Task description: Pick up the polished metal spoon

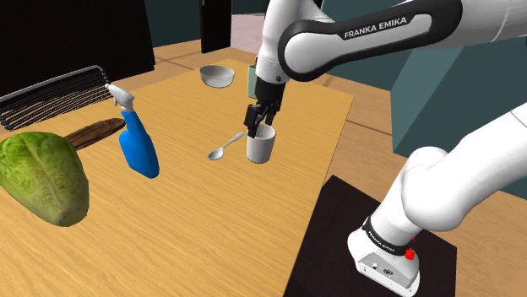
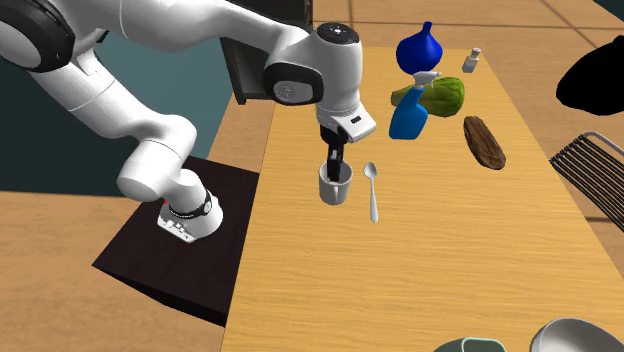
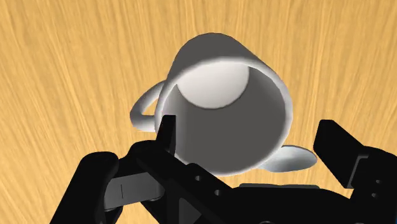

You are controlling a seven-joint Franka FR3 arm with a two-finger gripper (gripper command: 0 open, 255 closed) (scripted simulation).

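Observation:
The metal spoon (image 1: 225, 147) lies flat on the wooden table (image 1: 169, 228), its bowl toward the blue spray bottle (image 1: 138, 148) and its handle end close beside a white mug (image 1: 261, 147). In the second exterior view the spoon (image 2: 372, 190) lies just right of the mug (image 2: 335, 186). My gripper (image 1: 258, 123) hangs open right over the mug, fingertips at its rim, a short way from the spoon. In the wrist view the gripper (image 3: 252, 137) straddles the mug (image 3: 222, 108); a pale rounded shape (image 3: 294, 159) peeks out behind it.
A green lettuce head (image 1: 44, 175), a brown oblong object (image 1: 91, 132) and a dark wire rack (image 1: 51, 94) sit at the shoulder view's left. A grey bowl (image 1: 217, 76) and a greenish cup (image 1: 252, 81) stand farther back. The stand (image 1: 372, 245) is at the lower right.

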